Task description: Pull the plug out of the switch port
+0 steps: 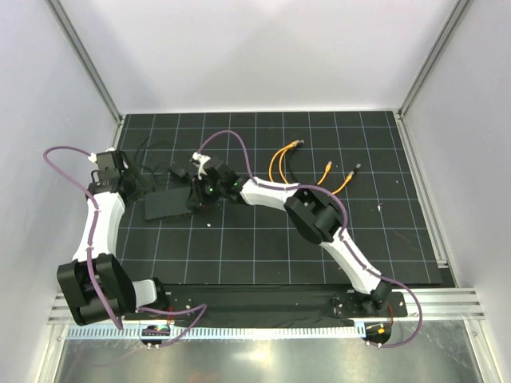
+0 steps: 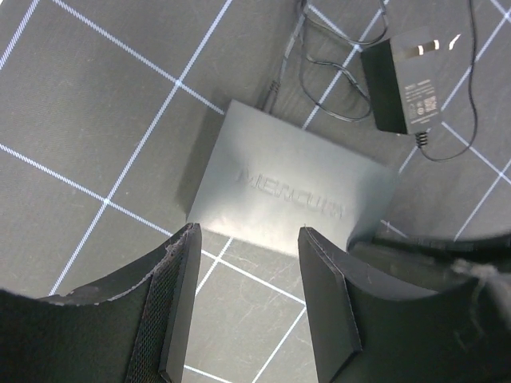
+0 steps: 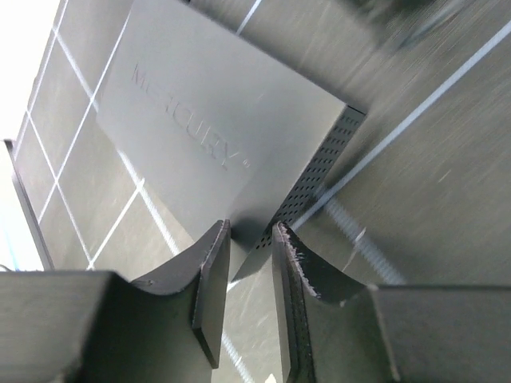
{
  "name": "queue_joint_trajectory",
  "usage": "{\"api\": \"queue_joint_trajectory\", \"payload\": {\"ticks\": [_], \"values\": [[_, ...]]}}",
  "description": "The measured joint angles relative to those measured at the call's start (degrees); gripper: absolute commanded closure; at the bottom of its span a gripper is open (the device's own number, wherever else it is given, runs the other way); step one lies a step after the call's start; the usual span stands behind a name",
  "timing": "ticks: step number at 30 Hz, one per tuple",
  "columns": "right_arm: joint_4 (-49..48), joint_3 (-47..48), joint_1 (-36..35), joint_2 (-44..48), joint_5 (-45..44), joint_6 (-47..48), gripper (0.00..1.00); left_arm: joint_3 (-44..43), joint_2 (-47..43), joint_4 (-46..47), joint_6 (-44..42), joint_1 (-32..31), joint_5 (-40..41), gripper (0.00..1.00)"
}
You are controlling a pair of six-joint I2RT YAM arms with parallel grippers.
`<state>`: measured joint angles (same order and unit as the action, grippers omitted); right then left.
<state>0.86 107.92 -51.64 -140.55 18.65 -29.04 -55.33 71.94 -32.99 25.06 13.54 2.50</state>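
Note:
The switch (image 1: 168, 205) is a flat matte-black box lying at the left of the mat. It also shows in the left wrist view (image 2: 291, 191) and the right wrist view (image 3: 207, 128). My right gripper (image 1: 195, 196) is at its right end. Its jaws (image 3: 249, 231) are nearly together, with the switch's corner and perforated side between them. My left gripper (image 1: 120, 177) hovers by the switch's left end. It is open and empty (image 2: 249, 235) over bare mat just short of the switch's edge. A thin black wire (image 2: 271, 84) runs to the switch's far edge. No plug or socket can be made out.
A small black power adapter (image 2: 403, 88) on a thin wire lies just beyond the switch (image 1: 180, 171). Two yellow cables (image 1: 279, 159) (image 1: 339, 177) lie loose on the mat at the right rear. White walls enclose the mat.

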Motion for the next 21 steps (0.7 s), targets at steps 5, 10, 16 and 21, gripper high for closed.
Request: {"api": "queue_joint_trajectory", "payload": {"ticks": [5, 10, 16, 21], "values": [[-0.7, -8.3, -2.8, 5.6, -0.9, 1.8, 0.69, 0.0, 1.6, 0.0, 0.0, 0.2, -0.5, 0.45], [2.3, -10.9, -4.8, 8.4, -1.4, 5.0, 0.54, -2.3, 4.9, -1.4, 0.3, 0.4, -0.8, 0.54], [7.7, -8.0, -3.1, 8.2, -1.1, 7.7, 0.42, -8.1, 8.5, -3.4, 0.3, 0.0, 0.2, 0.54], [5.6, -2.1, 1.9, 5.5, 2.3, 6.4, 0.4, -17.3, 17.4, -8.0, -0.9, -3.7, 3.4, 0.54]]}}
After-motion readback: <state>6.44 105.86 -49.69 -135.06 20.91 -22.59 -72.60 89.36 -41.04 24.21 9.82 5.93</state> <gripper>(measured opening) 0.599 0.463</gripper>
